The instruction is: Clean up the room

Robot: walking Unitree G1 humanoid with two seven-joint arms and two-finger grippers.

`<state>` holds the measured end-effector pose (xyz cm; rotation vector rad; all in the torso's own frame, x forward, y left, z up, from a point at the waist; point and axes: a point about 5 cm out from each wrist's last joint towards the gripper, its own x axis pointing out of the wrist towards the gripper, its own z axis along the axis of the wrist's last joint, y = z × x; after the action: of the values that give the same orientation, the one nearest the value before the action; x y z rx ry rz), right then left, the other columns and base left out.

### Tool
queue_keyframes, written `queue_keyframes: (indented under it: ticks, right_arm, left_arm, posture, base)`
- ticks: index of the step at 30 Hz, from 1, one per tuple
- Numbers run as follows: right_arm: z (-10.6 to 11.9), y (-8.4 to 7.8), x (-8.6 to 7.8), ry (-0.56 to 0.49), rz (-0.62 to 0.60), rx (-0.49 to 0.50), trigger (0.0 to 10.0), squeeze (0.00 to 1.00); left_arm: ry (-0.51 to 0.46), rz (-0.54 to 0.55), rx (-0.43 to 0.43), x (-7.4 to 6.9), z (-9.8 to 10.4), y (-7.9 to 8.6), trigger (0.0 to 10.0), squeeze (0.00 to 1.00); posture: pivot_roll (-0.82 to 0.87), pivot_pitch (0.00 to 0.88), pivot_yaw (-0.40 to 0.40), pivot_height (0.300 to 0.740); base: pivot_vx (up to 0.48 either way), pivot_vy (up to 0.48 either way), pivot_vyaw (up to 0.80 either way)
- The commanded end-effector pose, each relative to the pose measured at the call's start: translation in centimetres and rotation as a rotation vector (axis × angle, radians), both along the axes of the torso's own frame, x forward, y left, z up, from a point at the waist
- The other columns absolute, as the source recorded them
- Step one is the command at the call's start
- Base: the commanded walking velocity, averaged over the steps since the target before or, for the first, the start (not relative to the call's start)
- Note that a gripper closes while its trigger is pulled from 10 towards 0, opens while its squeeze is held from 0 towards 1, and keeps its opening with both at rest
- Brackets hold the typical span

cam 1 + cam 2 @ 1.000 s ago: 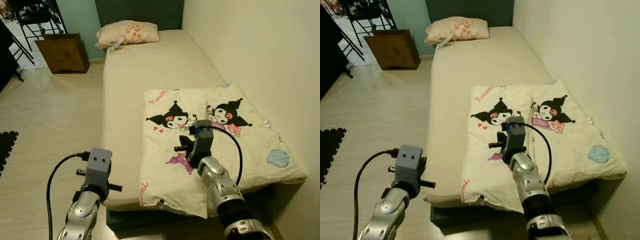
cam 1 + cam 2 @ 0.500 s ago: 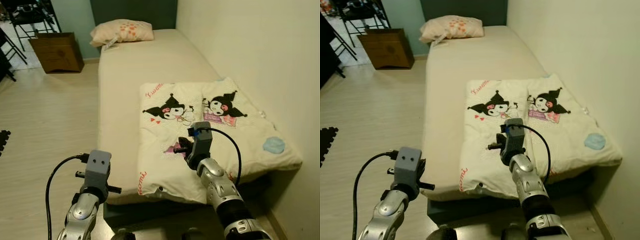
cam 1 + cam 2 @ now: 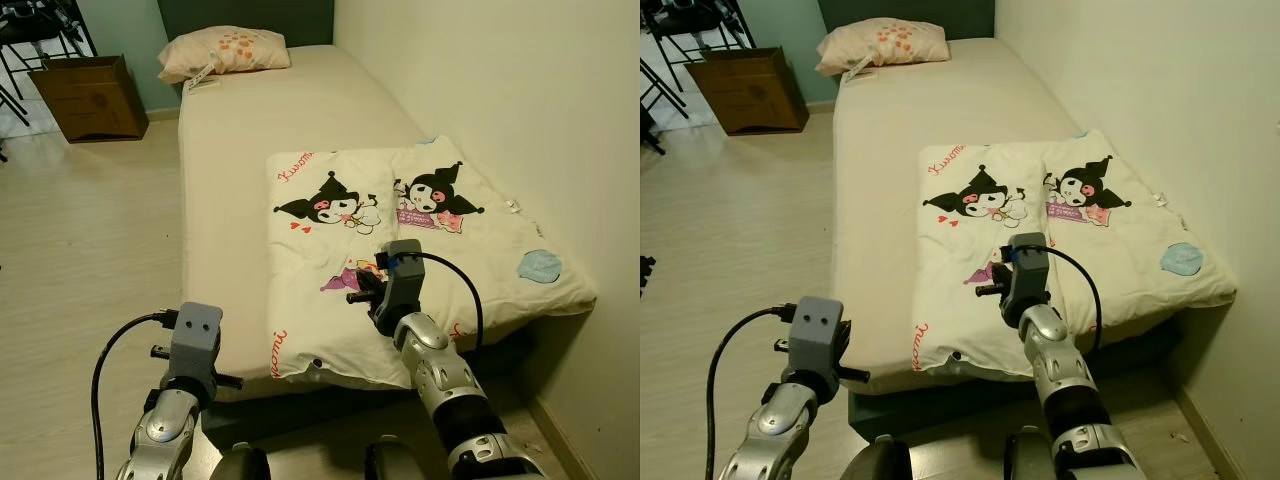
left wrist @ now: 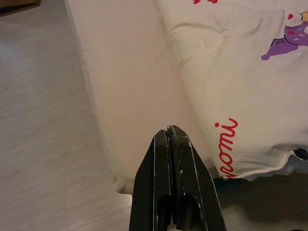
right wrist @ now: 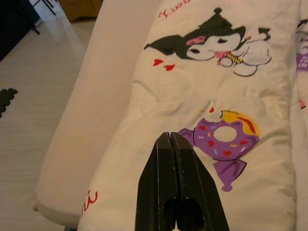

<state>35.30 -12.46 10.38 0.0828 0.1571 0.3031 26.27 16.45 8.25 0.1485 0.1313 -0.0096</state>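
Before us in the left eye view, our bed [image 3: 240,150] runs along the wall [image 3: 480,90], with a folded blanket [image 3: 400,250] printed with cartoon figures lying across its near end and a pillow [image 3: 225,50] at the far end. A brown box [image 3: 85,95] stands on the pale floor [image 3: 70,240] beside the head of the bed. Our right gripper [image 3: 365,288] hangs over the blanket's near part, while our left gripper [image 3: 195,345] hangs near the bed's near corner. From the left wrist view, the left gripper's fingers [image 4: 171,159] are pressed together with nothing between them, above the mattress edge just beside the blanket's red lettering. From the right wrist view, our right fingers [image 5: 171,159] are likewise closed and empty, above the blanket beside a purple doughnut print [image 5: 226,139].
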Motion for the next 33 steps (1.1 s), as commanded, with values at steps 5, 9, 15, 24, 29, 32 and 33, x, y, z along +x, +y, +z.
queue_keyframes:
  ticks: [5,9,15,24,29,32,33]
  right_arm:
    - [0.3,0.1,0.3,-0.004,0.012,0.007,10.0,0.0]
    - [0.4,0.1,0.5,-0.01,0.014,0.001,10.0,0.0]
    - [0.9,0.0,1.0,-0.018,0.015,-0.004,10.0,0.0]
    - [2.2,-0.4,1.9,-0.045,0.019,0.015,10.0,0.0]
    - [2.9,-0.4,2.5,-0.054,0.041,-0.026,10.0,0.0]
    - [3.0,-0.6,2.9,-0.037,0.051,-0.092,10.0,0.0]
    - [3.0,-1.3,3.2,-0.02,0.027,-0.115,10.0,0.0]
  left_arm:
    - [0.031,0.023,-0.002,-0.6,-0.7,0.2,10.0,0.0]
    - [0.032,0.03,-0.002,-0.8,-0.7,0.3,10.0,0.0]
    - [0.031,0.047,0.003,-1.0,-0.7,0.6,10.0,0.0]
    - [0.028,0.061,-0.001,-1.5,-0.6,0.6,10.0,0.0]
    - [0.009,0.087,0.0,-1.9,-0.4,0.9,10.0,0.0]
    - [-0.061,0.088,-0.007,-2.0,0.7,1.2,10.0,0.0]
    - [-0.101,0.08,-0.027,-2.1,1.4,1.4,10.0,0.0]
  posture:
    - [-0.06,0.163,0.011,0.6]
    - [-0.06,0.164,0.01,0.59]
    - [-0.05,0.166,0.001,0.59]
    - [-0.05,0.179,-0.01,0.581]
    - [-0.04,0.199,-0.022,0.572]
    - [-0.03,0.211,-0.03,0.572]
    - [-0.03,0.217,-0.035,0.572]
  base:
    - [0.0,0.0,0.0]
    - [0.0,0.0,0.0]
    - [0.0,0.0,0.0]
    - [0.0,0.0,0.0]
    - [0.0,0.0,0.0]
    - [0.0,0.0,0.0]
    - [0.0,0.0,0.0]
